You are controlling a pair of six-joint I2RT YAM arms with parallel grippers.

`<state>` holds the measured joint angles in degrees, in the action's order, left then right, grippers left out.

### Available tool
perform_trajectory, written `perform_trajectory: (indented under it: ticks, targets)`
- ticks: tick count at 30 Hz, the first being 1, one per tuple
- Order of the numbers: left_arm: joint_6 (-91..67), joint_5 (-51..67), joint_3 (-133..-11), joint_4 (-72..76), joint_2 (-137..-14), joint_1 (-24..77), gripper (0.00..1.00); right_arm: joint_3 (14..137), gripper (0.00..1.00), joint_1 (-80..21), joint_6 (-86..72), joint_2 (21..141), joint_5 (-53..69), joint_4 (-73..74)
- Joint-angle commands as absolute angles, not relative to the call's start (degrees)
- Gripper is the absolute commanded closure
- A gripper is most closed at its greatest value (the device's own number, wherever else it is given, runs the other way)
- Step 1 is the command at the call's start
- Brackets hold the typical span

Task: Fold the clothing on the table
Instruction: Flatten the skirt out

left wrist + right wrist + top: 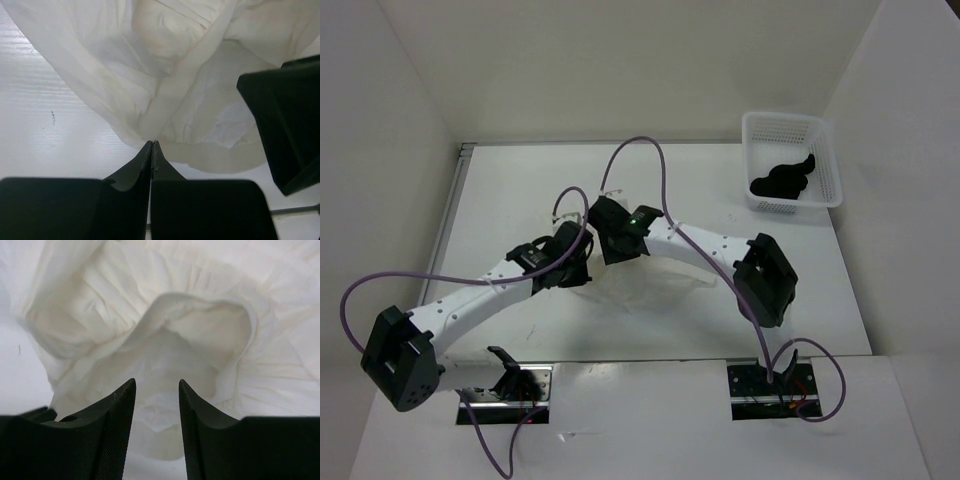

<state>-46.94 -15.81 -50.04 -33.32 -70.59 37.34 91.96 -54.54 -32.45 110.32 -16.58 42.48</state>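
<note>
The left jaws are pressed fully together, their tips meeting right at the lower hem of the clothing (165, 65). Whether any of the thin fabric is pinched between them I cannot tell. The right jaws stand apart with nothing between them, poised over a rounded, gathered opening in the same garment (165, 340), whose creased folds spread out beyond both fingers (112, 430).

Outward from there, the white, crinkled garment (655, 285) lies bunched near the middle of the tabletop (520, 190), somewhat toward its near edge, hard to pick out against the white surface. The left arm (470, 300) and right arm (705, 245) lean in from either side, their wrists close together above it. In the left wrist view bare tabletop (50, 130) shows left of the fabric, and a black housing (285, 125) fills the right side.

At the far right corner of the tabletop sits a white mesh basket (825, 160) holding a small black cloth (782, 180), well apart from the garment. Purple cables (640, 150) loop above the arms.
</note>
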Motion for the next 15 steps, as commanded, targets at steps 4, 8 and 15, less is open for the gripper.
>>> perform_trajectory:
  ticks: [4,8,15]
  targets:
    - [-48.7,-16.4,-50.1,-34.8,-68.6,37.4,1.00,95.4,0.54,-54.1,-31.2,114.8,-23.1,42.5]
    - [-48.7,-16.4,-50.1,-35.3,-68.0,37.4,1.00,94.3,0.54,-53.5,-31.2,114.8,-27.1,43.8]
    - [-48.7,-16.4,-49.6,-34.2,-68.5,37.4,1.00,92.0,0.54,-53.5,-32.3,112.1,-30.8,45.0]
